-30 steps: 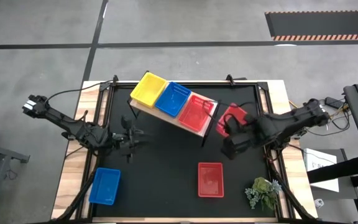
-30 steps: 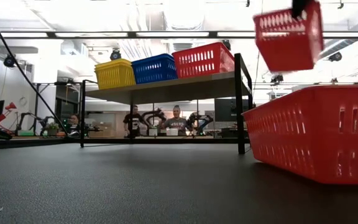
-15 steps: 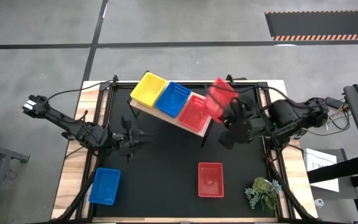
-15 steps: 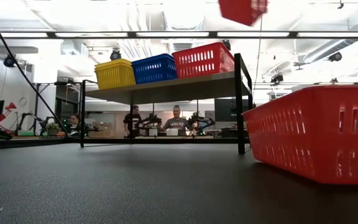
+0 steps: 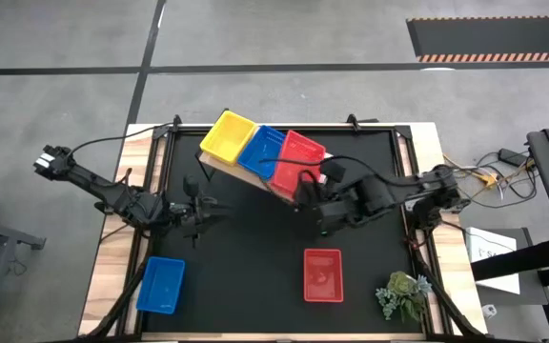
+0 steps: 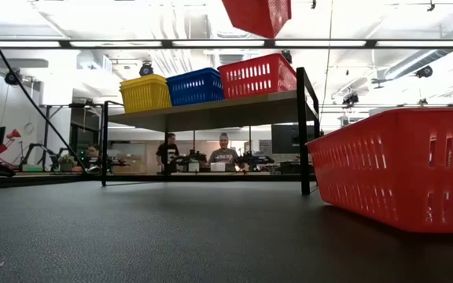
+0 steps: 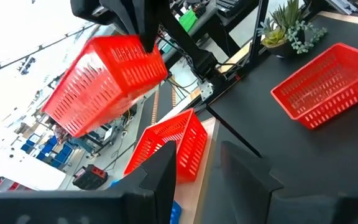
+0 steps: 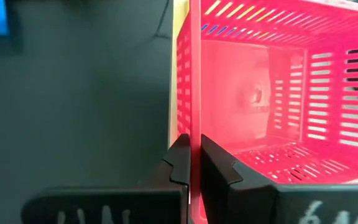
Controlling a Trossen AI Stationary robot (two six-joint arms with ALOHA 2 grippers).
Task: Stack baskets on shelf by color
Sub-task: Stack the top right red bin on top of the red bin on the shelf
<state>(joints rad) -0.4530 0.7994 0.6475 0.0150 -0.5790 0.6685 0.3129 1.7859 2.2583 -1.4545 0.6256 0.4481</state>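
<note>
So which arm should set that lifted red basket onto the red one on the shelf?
Right. The right gripper already pinches the raised red basket above the shelf's red basket; the left gripper waits away from the shelf.

Right arm stretches in from three o'clock toward centre, its end effector (image 8: 190, 163) raised, fingers pinched tight on a basket wall. Left arm reaches in from nine o'clock, its end effector (image 5: 196, 211) high over the bench, fingers parted.
</note>
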